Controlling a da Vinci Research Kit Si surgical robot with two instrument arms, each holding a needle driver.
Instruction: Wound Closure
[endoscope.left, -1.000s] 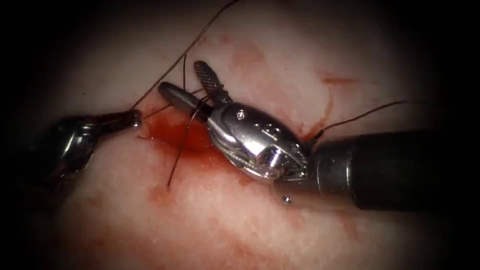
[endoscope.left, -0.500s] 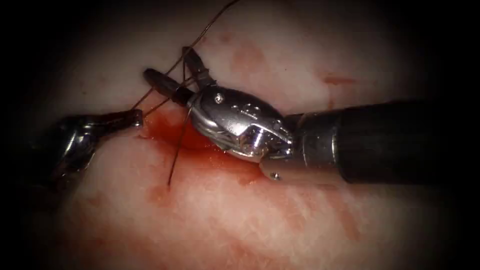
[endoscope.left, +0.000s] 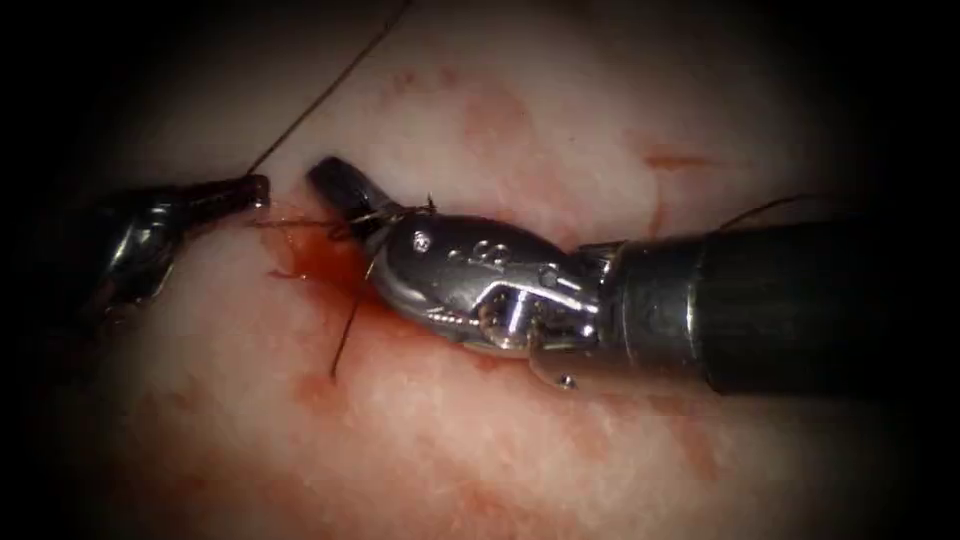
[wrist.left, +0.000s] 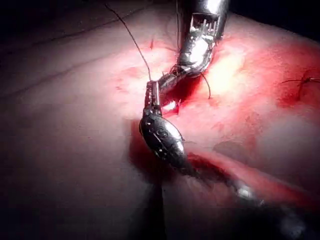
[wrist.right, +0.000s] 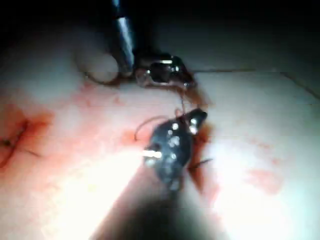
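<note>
The left pincer (endoscope.left: 258, 190) was seen at the left of the cut, its jaws closed on the thread (endoscope.left: 320, 100), which ran from the tips up and away over the tissue (endoscope.left: 560, 450). In the left wrist view the same pincer (wrist.left: 152, 92) was seen clamped on the thread (wrist.left: 131, 37) just above the red fluid (wrist.left: 187, 90). The right pincer (endoscope.left: 340, 185) was brought in from the right, its jaws drawn together over the cut, where strands of thread were gathered around them; whether a strand was actually gripped could not be told. A short end of thread (endoscope.left: 348, 330) was left lying down across the red fluid (endoscope.left: 325, 262) on the tissue. A taut strand was stretched between the two pincers. The needle could not be made out, so its place could not be told. In the right wrist view the right pincer (wrist.right: 196, 118) was seen near the left pincer (wrist.right: 186, 80), with the thread between them.
</note>
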